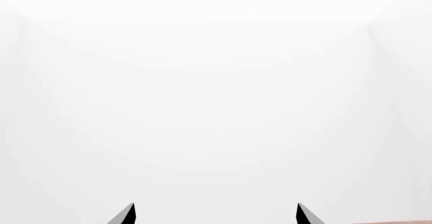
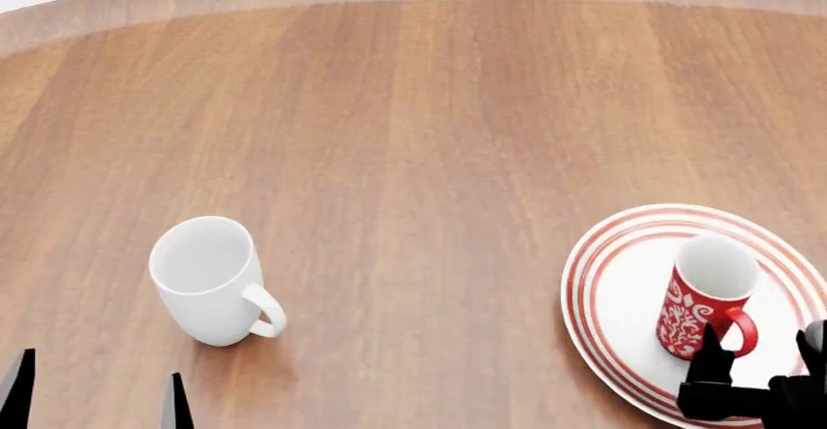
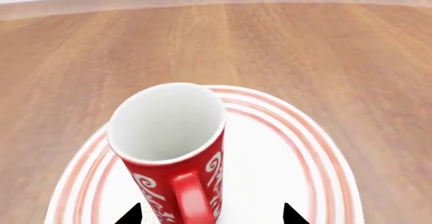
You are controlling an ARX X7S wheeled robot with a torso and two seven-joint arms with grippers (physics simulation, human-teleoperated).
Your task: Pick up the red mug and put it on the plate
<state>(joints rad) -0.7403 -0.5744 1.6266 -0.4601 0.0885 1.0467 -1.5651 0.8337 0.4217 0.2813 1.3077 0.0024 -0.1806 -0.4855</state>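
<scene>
Mug's on the plate already.
Your right claw (image 3: 212,215) sits spread just in front of the upright red mug (image 2: 700,298) on the plate (image 2: 621,284), handle facing it; left claw (image 2: 97,390) also spread.

Wooden table (image 2: 427,109) fills frame. White mug (image 2: 207,281) stands upright at lower left. Red-ringed plate (image 2: 621,293) sits at lower right, well apart from mug.

Wooden table (image 2: 427,109) — white surroundings
</scene>
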